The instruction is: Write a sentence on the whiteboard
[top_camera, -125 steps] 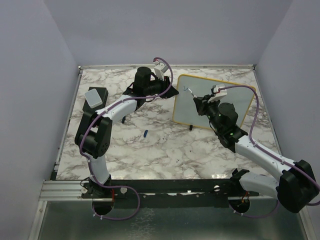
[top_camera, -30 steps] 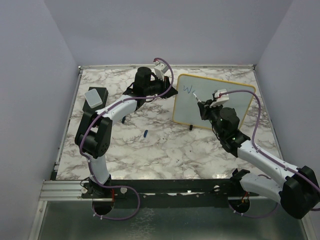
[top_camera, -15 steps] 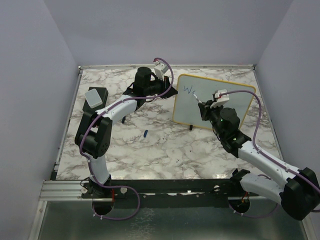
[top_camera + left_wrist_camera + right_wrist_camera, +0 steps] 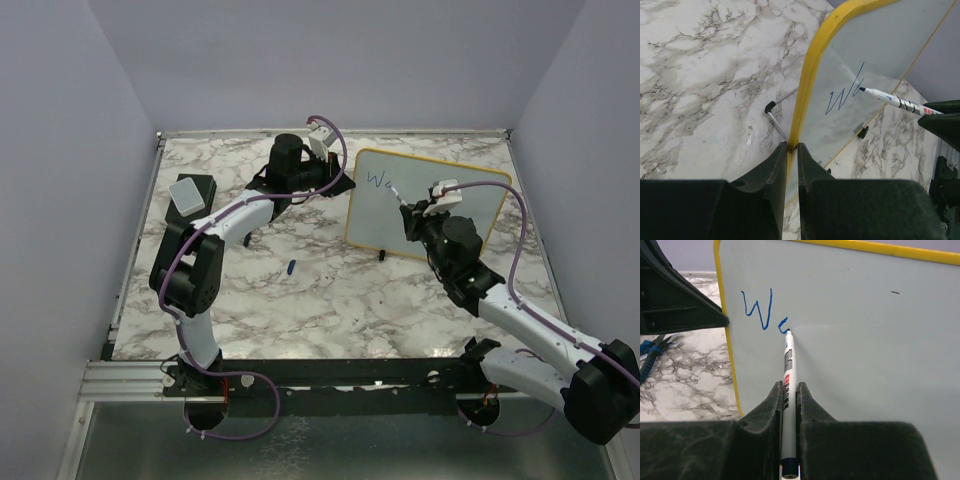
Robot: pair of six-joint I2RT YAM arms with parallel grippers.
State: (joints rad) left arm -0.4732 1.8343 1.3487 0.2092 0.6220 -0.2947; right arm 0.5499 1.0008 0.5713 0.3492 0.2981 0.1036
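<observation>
A: Big stuff first. Table [image 4: 300, 290], whiteboard [image 4: 372, 220]?

B: Whiteboard stands on its feet at the far right of the table, leaning back. Long axis runs left to right, white face toward the right arm. It hasn't shifted.

A: Grippers?

B: Left gripper [image 4: 792, 146] has its jaws pinched on the whiteboard's left edge, steadying it. Right gripper [image 4: 788, 385] has its jaws clamped on the marker [image 4: 788, 365]. The marker's long axis lies along the fingers, with the tip on the white face.

A: What changed?

B: The sentence [image 4: 765, 314]. A few seconds back there was one tick, a second ago a "W", and now a small curl beside it. That looks like the second letter starting. It sits in the top left corner and runs rightward. I'd say barely begun, most words still to go.
</observation>
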